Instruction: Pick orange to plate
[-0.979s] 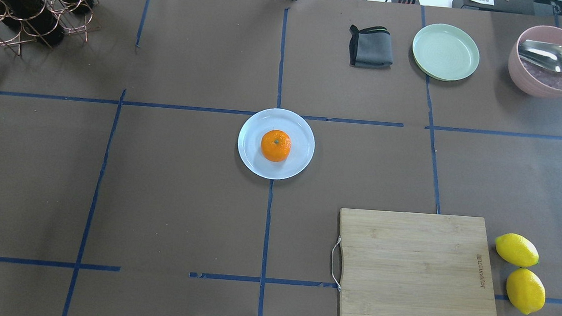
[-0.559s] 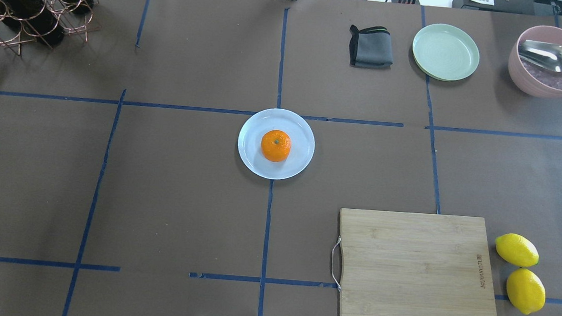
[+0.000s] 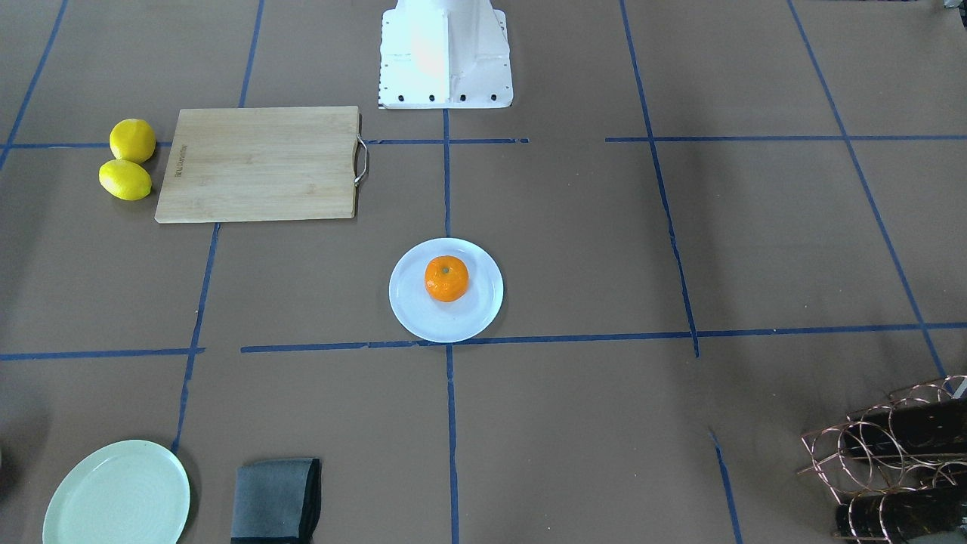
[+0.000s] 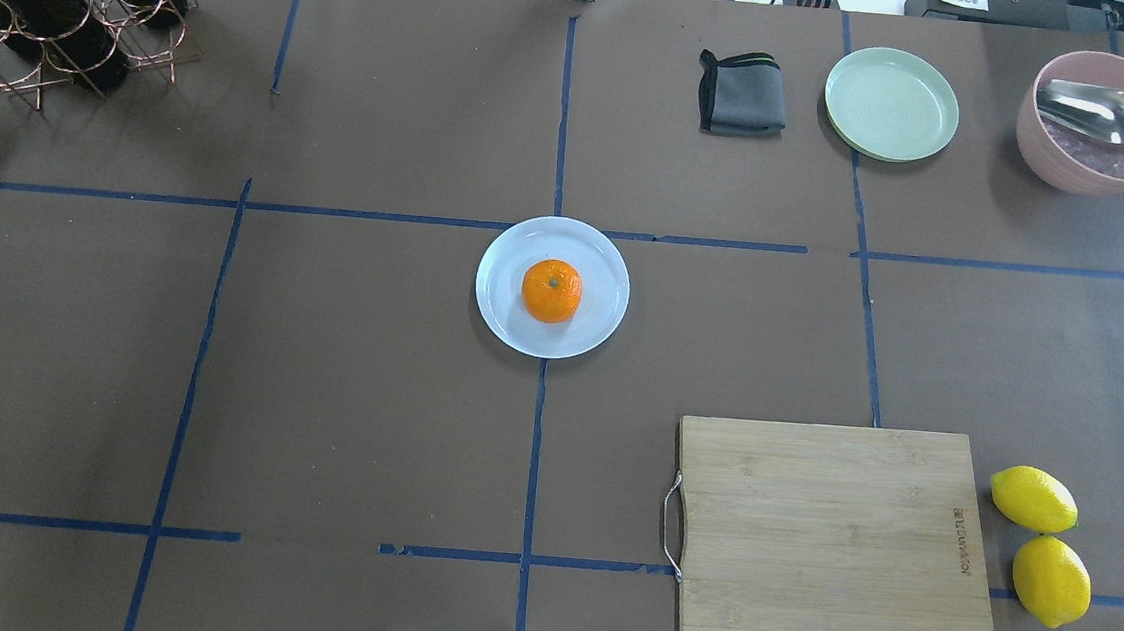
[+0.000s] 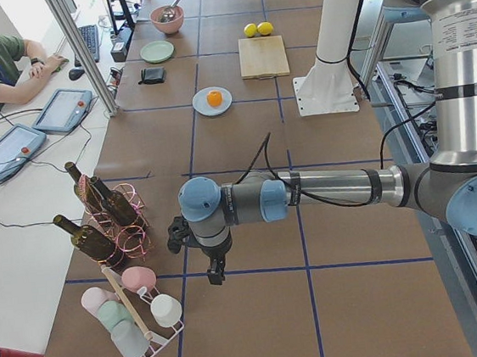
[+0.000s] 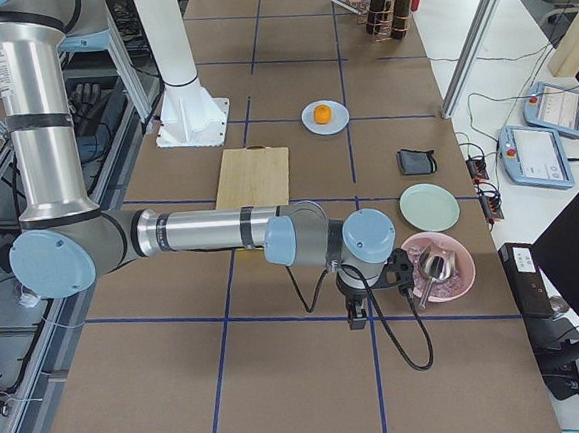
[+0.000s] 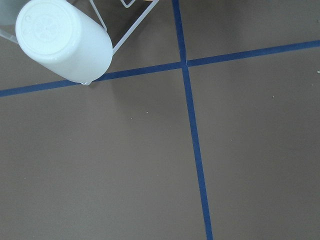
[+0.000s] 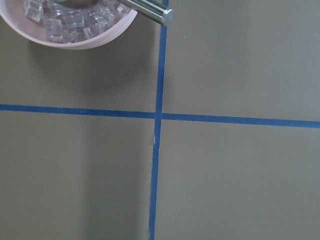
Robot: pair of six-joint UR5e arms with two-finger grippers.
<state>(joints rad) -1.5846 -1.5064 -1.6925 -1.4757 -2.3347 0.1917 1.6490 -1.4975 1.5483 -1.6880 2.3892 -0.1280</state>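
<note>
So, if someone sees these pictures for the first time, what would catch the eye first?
Most likely the bright orange, which sits in the middle of the pale plate at the centre of the brown table. After that, the two yellow lemons stand out; they lie side by side next to the wooden cutting board on the robot's right.

Silver tubes (image 5: 334, 190), blue joint caps (image 5: 200, 199), black cables (image 5: 254, 155), dark left gripper (image 5: 217, 278)
</note>
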